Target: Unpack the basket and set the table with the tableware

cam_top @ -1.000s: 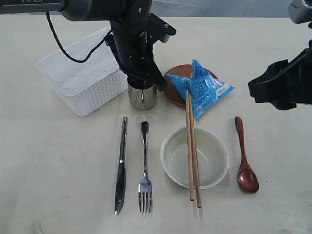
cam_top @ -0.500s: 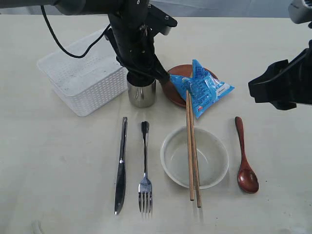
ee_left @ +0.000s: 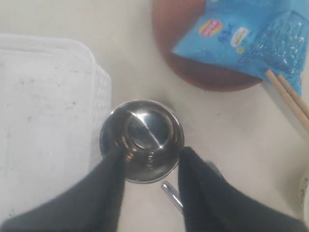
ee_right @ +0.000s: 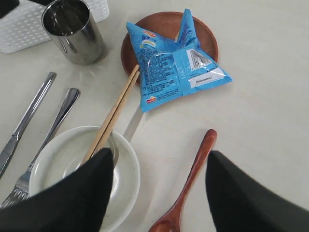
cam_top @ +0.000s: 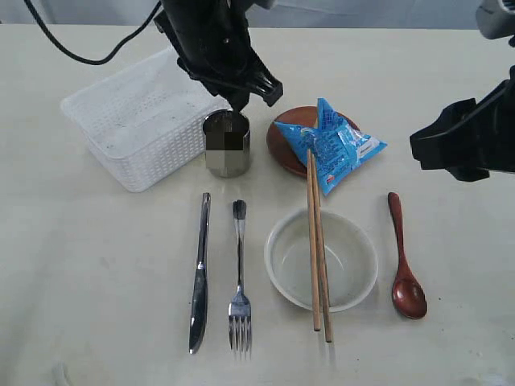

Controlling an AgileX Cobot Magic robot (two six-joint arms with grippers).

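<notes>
Apparently open left pincer over cup

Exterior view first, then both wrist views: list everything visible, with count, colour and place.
basket: 1, white, far left of the table
cup: 1, steel, upright beside the basket's near right corner
plate: 1, brown, right of the cup
snack packet: 1, blue, lying on the plate
bowl: 1, off-white, near centre
chopsticks: 2, wooden, laid across the bowl, far ends at the packet
knife: 1, steel, left of the fork
fork: 1, steel, between knife and bowl
spoon: 1, reddish-brown, right of the bowl
table: 1, pale cream, under everything
left fingers: 2, black, apart, above the cup
right fingers: 2, black, apart, holding nothing
</notes>
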